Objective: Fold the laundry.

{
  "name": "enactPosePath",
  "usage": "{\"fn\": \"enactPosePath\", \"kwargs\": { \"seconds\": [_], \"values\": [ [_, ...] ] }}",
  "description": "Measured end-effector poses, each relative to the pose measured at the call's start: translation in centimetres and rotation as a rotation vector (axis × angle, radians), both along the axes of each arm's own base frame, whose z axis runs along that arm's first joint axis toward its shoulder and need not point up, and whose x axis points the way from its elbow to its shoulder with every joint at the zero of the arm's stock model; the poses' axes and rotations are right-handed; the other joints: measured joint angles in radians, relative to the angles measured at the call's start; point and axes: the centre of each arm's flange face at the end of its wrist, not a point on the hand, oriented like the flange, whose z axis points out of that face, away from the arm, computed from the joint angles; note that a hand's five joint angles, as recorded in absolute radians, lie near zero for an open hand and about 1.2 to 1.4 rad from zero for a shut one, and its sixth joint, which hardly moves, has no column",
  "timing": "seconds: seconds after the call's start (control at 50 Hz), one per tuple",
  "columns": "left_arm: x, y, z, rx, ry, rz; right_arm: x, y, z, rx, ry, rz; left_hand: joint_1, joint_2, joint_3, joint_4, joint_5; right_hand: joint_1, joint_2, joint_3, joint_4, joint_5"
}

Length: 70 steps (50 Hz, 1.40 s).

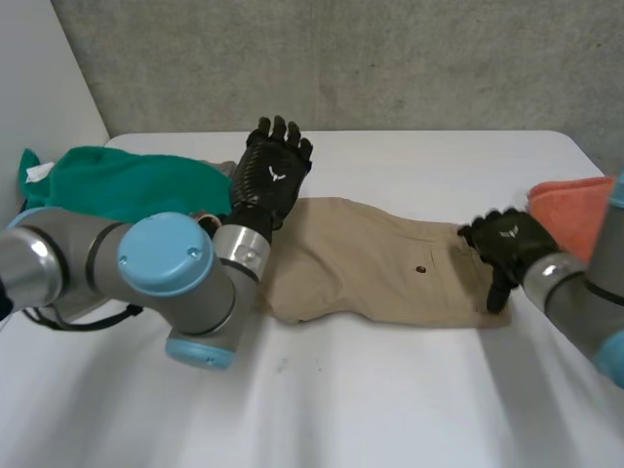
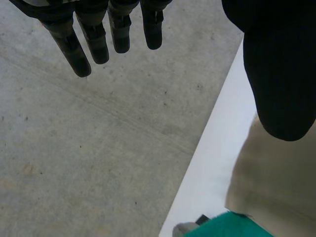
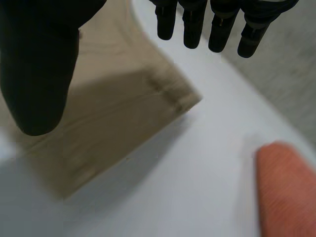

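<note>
Tan trousers [image 1: 380,278] lie folded across the middle of the white table [image 1: 390,409]. My left hand [image 1: 272,174] is lifted above their left end, fingers straight and spread, holding nothing. In the left wrist view its fingers [image 2: 94,39] and thumb [image 2: 281,74] stand apart, only the thumb over the tan cloth [image 2: 276,182]. My right hand [image 1: 507,244] hovers at the trousers' right end, open. In the right wrist view its thumb [image 3: 39,74] and fingers [image 3: 212,24] are apart above the cloth's corner [image 3: 113,113], gripping nothing.
A green garment [image 1: 127,180] is heaped at the table's left, just behind my left arm; it also appears beside the tan cloth [image 2: 227,224]. An orange cloth [image 1: 575,210] [image 3: 286,187] lies at the right edge. A grey wall stands behind the table.
</note>
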Motion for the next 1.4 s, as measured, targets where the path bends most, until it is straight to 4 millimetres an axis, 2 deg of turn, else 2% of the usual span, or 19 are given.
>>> {"fn": "enactPosePath", "kwargs": {
  "seconds": [0.1, 0.14, 0.2, 0.28, 0.38, 0.46, 0.6, 0.64, 0.7, 0.8, 0.82, 0.86, 0.92, 1.02, 1.14, 1.2, 1.3, 1.36, 1.4],
  "values": [
    [0.7, 1.0, 0.0, 0.044, 0.026, -0.006, -1.4, 0.1, -1.1, 0.064, -0.028, -0.017, 0.000, 0.000, 0.000, 0.000, 0.000, 0.004, 0.001, 0.002, 0.005, 0.004],
    [0.9, 1.3, 0.1, 0.062, 0.045, -0.009, -1.8, 0.0, -1.5, 0.069, -0.031, -0.022, 0.000, 0.000, 0.000, 0.000, 0.000, 0.077, 0.091, 0.094, 0.097, 0.088],
    [1.0, 1.5, 0.1, 0.084, 0.075, -0.008, -2.0, -0.3, -2.0, 0.062, -0.028, -0.026, 0.000, 0.000, 0.000, 0.000, 0.000, 0.555, 0.593, 0.585, 0.585, 0.579],
    [1.2, 1.5, 0.5, 0.094, 0.104, 0.002, -2.4, -0.8, -2.0, 0.029, -0.019, -0.042, 0.000, 0.000, 0.000, 0.000, 0.000, 0.833, 0.949, 0.946, 0.949, 0.908],
    [1.4, 1.7, 1.5, 0.086, 0.126, 0.013, -4.1, -1.8, -0.2, -0.091, 0.015, -0.090, 0.000, 0.000, 0.000, 0.000, 0.000, 0.836, 0.955, 0.977, 0.986, 0.916],
    [1.8, 1.9, 2.6, 0.070, 0.139, 0.017, -7.0, -2.6, 2.4, -0.227, 0.112, -0.152, 0.000, 0.000, 0.000, 0.000, 0.000, 0.836, 0.960, 0.977, 0.987, 0.918],
    [2.3, 2.3, 3.7, 0.055, 0.149, 0.021, -9.6, -3.3, 4.2, -0.334, 0.296, -0.179, 0.000, 0.000, 0.000, 0.000, 0.000, 0.851, 0.960, 0.977, 0.988, 0.934],
    [2.5, 2.5, 3.6, 0.060, 0.148, 0.023, -8.9, -3.2, 4.4, -0.353, 0.314, -0.146, 0.000, 0.000, 0.000, 0.000, 0.000, 0.851, 0.960, 0.977, 0.988, 0.934],
    [2.8, 2.7, 3.4, 0.072, 0.149, 0.024, -6.4, -2.7, 4.8, -0.395, 0.303, -0.051, 0.000, 0.000, 0.000, 0.000, 0.000, 0.854, 0.960, 0.977, 0.988, 0.938],
    [3.2, 3.0, 3.0, 0.106, 0.169, 0.027, 0.7, 0.1, 5.5, -0.504, 0.207, 0.220, 0.000, 0.000, 0.000, 0.000, 0.000, 0.861, 0.960, 0.977, 0.989, 0.947],
    [3.3, 3.0, 3.0, 0.108, 0.171, 0.028, 1.3, 0.4, 5.4, -0.511, 0.198, 0.245, 0.000, 0.000, 0.000, 0.000, 0.000, 0.861, 0.960, 0.977, 0.989, 0.947],
    [3.5, 3.1, 2.9, 0.127, 0.187, 0.032, 5.0, 2.9, 4.7, -0.536, 0.139, 0.414, 0.000, 0.000, 0.000, 0.000, 0.000, 0.861, 0.960, 0.977, 0.989, 0.951],
    [3.7, 3.2, 2.8, 0.144, 0.201, 0.037, 8.2, 6.0, 3.2, -0.522, 0.087, 0.588, 0.000, 0.000, 0.000, 0.000, 0.000, 0.861, 0.960, 0.977, 0.989, 0.952],
    [3.9, 3.3, 2.8, 0.166, 0.218, 0.039, 11.2, 9.9, 0.5, -0.456, 0.038, 0.779, 0.000, 0.000, 0.000, 0.000, 0.000, 0.829, 0.890, 0.902, 0.920, 0.895],
    [3.9, 3.3, 2.9, 0.169, 0.228, 0.036, 11.8, 10.7, -0.3, -0.374, -0.023, 0.798, 0.000, 0.000, 0.000, 0.000, 0.000, 0.093, 0.107, 0.133, 0.133, 0.107],
    [3.8, 3.2, 3.0, 0.167, 0.230, 0.034, 11.7, 10.2, 0.0, -0.337, -0.069, 0.765, 0.000, 0.000, 0.000, 0.000, 0.000, 0.005, 0.016, 0.017, 0.022, 0.006],
    [3.1, 3.2, 3.8, 0.145, 0.246, 0.015, 9.6, 7.7, 3.3, -0.263, -0.273, 0.595, 0.000, 0.000, 0.000, 0.000, 0.000, 0.000, -0.002, -0.002, -0.004, -0.001],
    [1.9, 3.4, 4.9, 0.123, 0.279, -0.024, 6.7, 5.3, 6.6, -0.214, -0.467, 0.412, 0.000, 0.000, 0.000, 0.000, 0.000, 0.000, -0.002, -0.002, -0.004, -0.001],
    [1.1, 3.6, 5.3, 0.125, 0.297, -0.049, 5.0, 4.1, 7.7, -0.193, -0.538, 0.315, 0.000, 0.000, 0.000, 0.000, 0.000, 0.000, -0.002, -0.002, -0.004, -0.002]
  ]
}}
